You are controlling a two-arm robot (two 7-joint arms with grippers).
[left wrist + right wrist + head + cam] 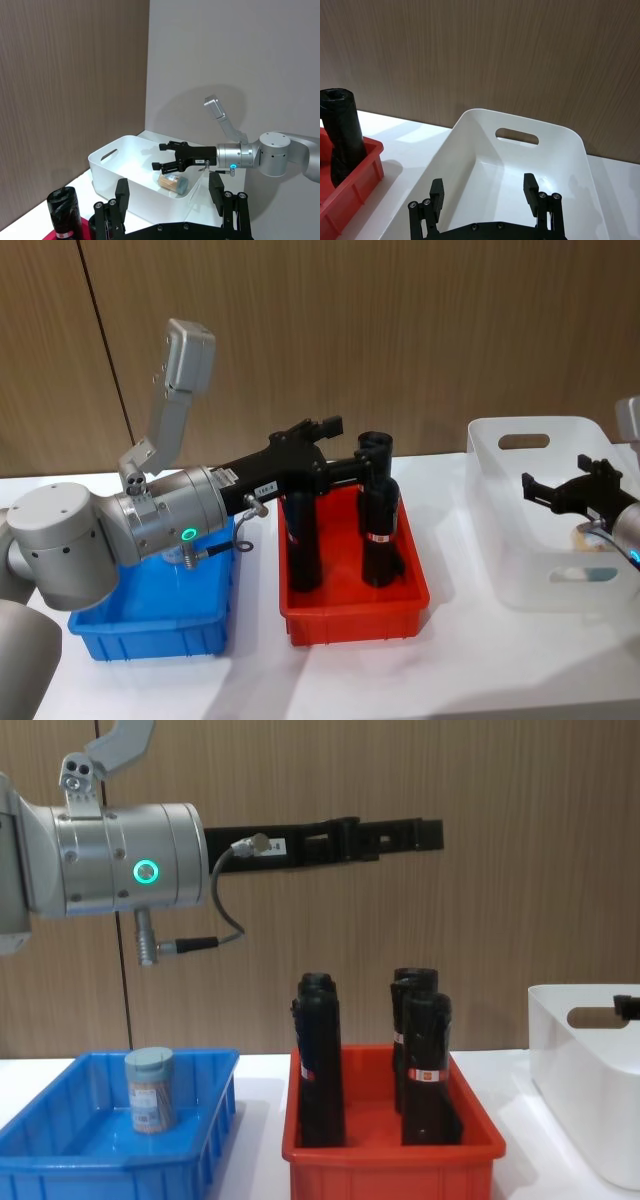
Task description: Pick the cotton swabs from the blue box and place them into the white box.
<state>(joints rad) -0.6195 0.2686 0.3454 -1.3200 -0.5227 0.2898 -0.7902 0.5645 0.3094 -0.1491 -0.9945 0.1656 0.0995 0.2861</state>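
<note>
One jar of cotton swabs (150,1090) stands upright in the blue box (60,1160) at the left of the table (150,625). Another cotton swabs jar (173,182) lies on its side inside the white box (107,165) at the right (520,570). My right gripper (159,156) hovers open just above that lying jar, inside the white box's rim (560,135), with nothing between its fingers (437,192). My left gripper (420,832) is open and empty, held high over the red bin, its arm stretching across from above the blue box (335,445).
A red bin (350,620) sits between the two boxes and holds tall black wrapped rolls (318,1060) standing upright. A wooden wall runs behind the white table. Bare tabletop (460,680) lies in front of the bins.
</note>
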